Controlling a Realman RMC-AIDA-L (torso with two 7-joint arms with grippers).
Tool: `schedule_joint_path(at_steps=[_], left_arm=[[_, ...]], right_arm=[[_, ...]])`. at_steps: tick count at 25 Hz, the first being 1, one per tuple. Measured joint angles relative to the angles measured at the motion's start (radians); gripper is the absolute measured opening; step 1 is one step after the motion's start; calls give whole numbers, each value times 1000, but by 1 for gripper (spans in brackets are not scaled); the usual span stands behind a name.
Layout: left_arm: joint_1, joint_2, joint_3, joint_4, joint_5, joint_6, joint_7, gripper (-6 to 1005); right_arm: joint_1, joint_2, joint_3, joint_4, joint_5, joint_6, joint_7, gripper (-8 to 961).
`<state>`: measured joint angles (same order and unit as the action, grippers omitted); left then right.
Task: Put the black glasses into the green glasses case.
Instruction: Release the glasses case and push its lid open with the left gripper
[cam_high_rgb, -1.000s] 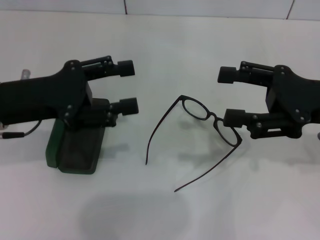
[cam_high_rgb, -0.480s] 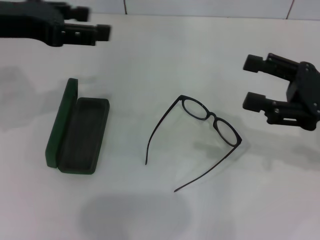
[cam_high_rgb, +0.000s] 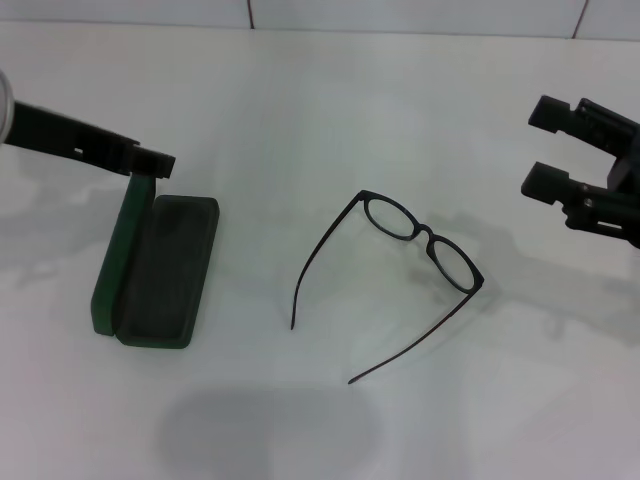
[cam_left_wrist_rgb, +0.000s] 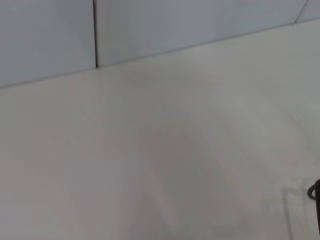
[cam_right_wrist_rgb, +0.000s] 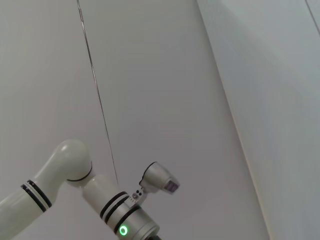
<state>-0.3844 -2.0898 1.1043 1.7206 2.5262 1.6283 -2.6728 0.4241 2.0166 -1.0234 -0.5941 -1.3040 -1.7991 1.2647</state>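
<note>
The black glasses lie unfolded on the white table, lenses toward the back right and both temple arms reaching toward the front left. To their left, the green glasses case lies open, its lid standing along its left side. My left gripper shows as a thin dark bar coming in from the left edge, its tip above the case's far end. My right gripper is open at the right edge, to the right of the glasses and apart from them. The left wrist view shows a bit of the glasses at its right edge; neither wrist view shows the case.
A grey wall with panel seams runs along the table's back edge. The left wrist view shows mostly bare tabletop and wall. The right wrist view shows wall panels and a white arm segment with a green light.
The left arm has swung down from the far left corner, and its tip is now over the case's far end. The right gripper has drawn back farther right. Glasses and case have not moved.
</note>
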Motion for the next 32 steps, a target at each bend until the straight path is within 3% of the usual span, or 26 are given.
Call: schedule_joint_path(at_steps=[4,16,28,32], left_arm=[[12,-1,23,-12,28,-1,-37,587],[4,3,36,-165,60,-59,-34,540],[-6,2,122,-189,179,-73,-43,532],[-7,2,126,-187,179,-64,-36,415]], right_arm=[[8,-1,1,0,1,11,-11,815],[15,0,2,6,-4,29,-27,803],[14,1,2,22,-1,29,-31,791],[10,3,2,22,0,29,-31,787]])
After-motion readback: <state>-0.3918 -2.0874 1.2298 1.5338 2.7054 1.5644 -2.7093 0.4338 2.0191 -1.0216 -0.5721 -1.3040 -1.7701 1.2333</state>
